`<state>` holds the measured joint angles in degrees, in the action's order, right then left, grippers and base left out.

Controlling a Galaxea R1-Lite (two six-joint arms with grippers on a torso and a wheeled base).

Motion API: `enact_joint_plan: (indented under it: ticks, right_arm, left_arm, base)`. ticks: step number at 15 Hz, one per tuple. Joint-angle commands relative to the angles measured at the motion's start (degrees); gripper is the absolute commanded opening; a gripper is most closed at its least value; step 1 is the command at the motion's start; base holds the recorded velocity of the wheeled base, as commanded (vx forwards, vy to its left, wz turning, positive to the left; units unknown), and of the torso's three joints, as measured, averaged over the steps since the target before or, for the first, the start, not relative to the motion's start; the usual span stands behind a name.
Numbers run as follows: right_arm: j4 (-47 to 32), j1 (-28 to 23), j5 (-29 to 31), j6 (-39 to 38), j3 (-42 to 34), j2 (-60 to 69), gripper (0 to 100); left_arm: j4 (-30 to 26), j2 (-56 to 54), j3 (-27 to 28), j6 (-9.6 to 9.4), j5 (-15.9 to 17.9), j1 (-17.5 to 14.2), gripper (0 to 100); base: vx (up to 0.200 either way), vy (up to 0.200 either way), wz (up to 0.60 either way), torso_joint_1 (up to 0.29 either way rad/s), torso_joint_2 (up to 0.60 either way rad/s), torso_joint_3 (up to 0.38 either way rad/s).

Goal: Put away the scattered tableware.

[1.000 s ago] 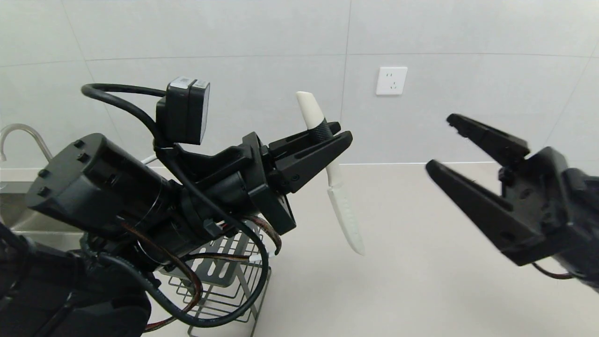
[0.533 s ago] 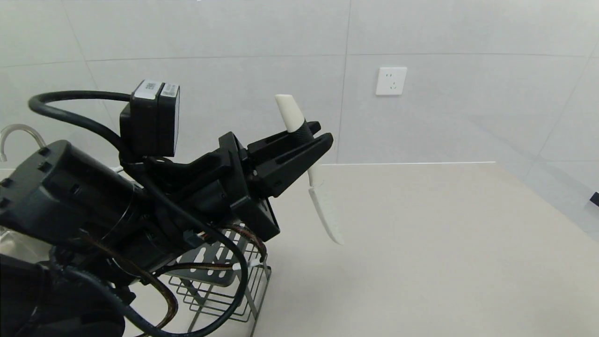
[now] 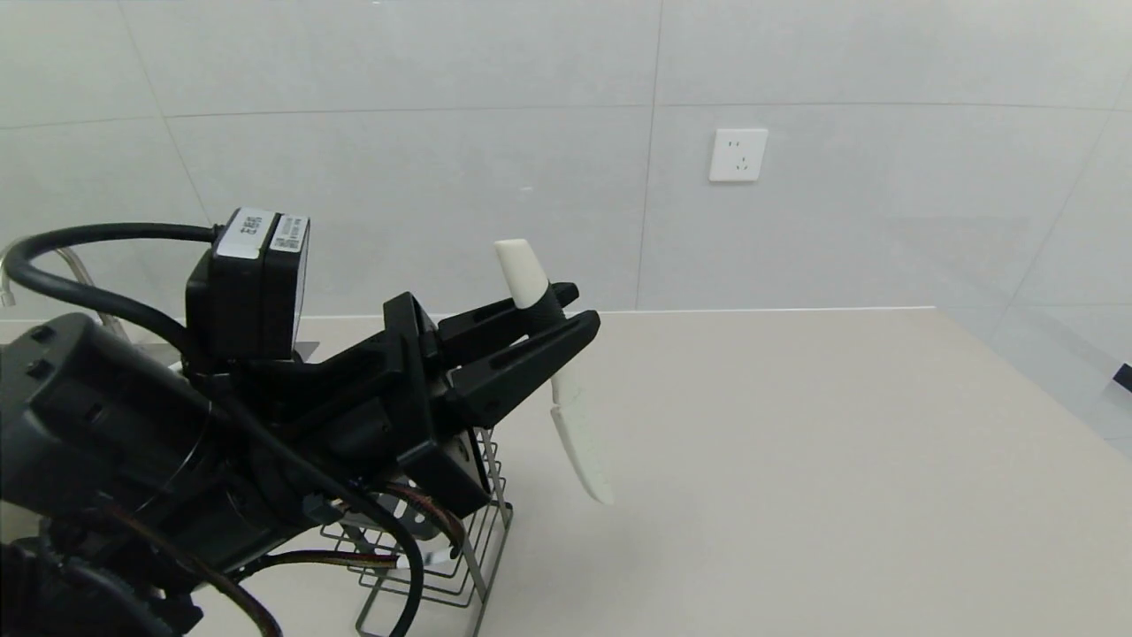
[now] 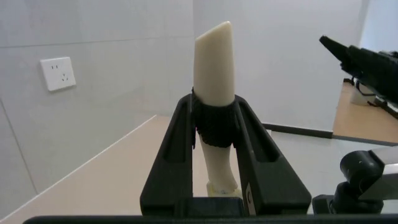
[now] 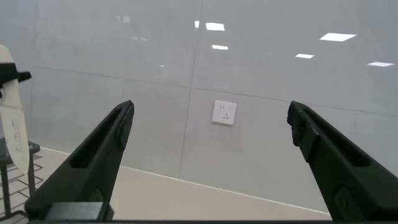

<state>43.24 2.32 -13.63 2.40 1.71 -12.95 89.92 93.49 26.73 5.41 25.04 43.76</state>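
A: Logging the left hand: clamped tight on the handle of the white knife, with the butt end up and the blade hanging down at a tilt. Carried in the air above the table, near the wire rack. Cannot tell whether directly over it or just to one side.

B: Agreed. And the right hand?

A: Spread wide, holding nothing, well apart from the knife.

B: Likely trouble from here?

A: Judging only: could snag the blade tip on the rack's top wire if lowered at this tilt. Might then twist the knife in the grip, or shove the light rack along the table, or even tip it over.

B: Worth noting the narrow hold, too, up near one end of the knife. Could let the blade swing or slip on any knock.

A: Could also land it short, on the table beside the rack, if released before centring over an opening.

B: So: bring the blade upright, line up above a slot, go down slowly, and let go only once well inside.
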Motion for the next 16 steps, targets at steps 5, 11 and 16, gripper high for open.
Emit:
enact_joint_plan:
  ticks: [5, 11, 16]
  right_arm:
    - [-35.6, -2.4, 7.4, 1.8, -1.7, 12.9, 100]
    - [-42.5, -2.4, 9.8, 1.3, -1.7, 12.9, 100]
    - [-42.5, -2.4, 9.5, 1.4, -1.7, 12.9, 100]
  left_arm:
    - [0.1, -1.9, 0.0, -1.37, -0.3, -2.2, 0]
    - [0.1, -2.7, -0.1, -2.25, -0.2, -8.3, 0]
    - [0.1, -5.4, -0.4, -5.85, 0.3, -12.4, 0]
  base:
    - [0.000, 0.000, 0.00, 0.000, 0.00, 0.000]
    - [0.000, 0.000, 0.00, 0.000, 0.00, 0.000]
    - [0.000, 0.000, 0.00, 0.000, 0.00, 0.000]
